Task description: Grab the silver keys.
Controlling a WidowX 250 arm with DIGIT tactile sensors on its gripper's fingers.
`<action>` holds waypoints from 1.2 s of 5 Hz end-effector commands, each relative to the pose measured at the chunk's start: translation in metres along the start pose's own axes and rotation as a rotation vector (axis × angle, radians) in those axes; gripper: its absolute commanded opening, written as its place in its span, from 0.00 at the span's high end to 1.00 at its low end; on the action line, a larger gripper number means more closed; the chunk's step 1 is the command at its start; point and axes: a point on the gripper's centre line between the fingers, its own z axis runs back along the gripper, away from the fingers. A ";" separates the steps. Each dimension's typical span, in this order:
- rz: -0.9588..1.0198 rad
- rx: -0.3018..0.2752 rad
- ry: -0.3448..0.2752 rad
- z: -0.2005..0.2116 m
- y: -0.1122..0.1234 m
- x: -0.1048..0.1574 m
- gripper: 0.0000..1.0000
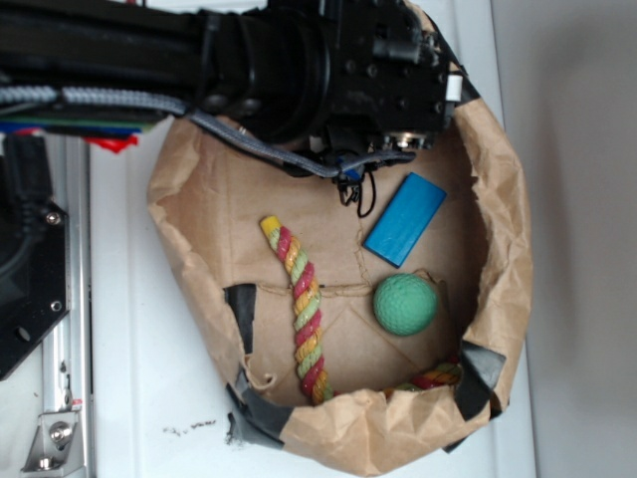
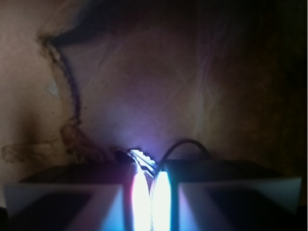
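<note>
On the white table sits a crumpled brown paper bag, its rim rolled down and patched with dark tape. Inside, at the left, a striped rope runs down the floor and curls along the near edge. Right of it the black arm reaches in from above, and its pincer is clamped on the silver keys, a toothed blade poking out between the nearly touching fingers at the bag's far side. Farther right lie a blue block and, below it, a green ball.
</note>
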 end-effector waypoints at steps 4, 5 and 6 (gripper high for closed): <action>-0.024 -0.212 -0.171 0.075 0.005 -0.020 1.00; -0.131 -0.431 -0.211 0.112 0.002 -0.040 1.00; -0.219 -0.518 -0.234 0.125 -0.006 -0.055 1.00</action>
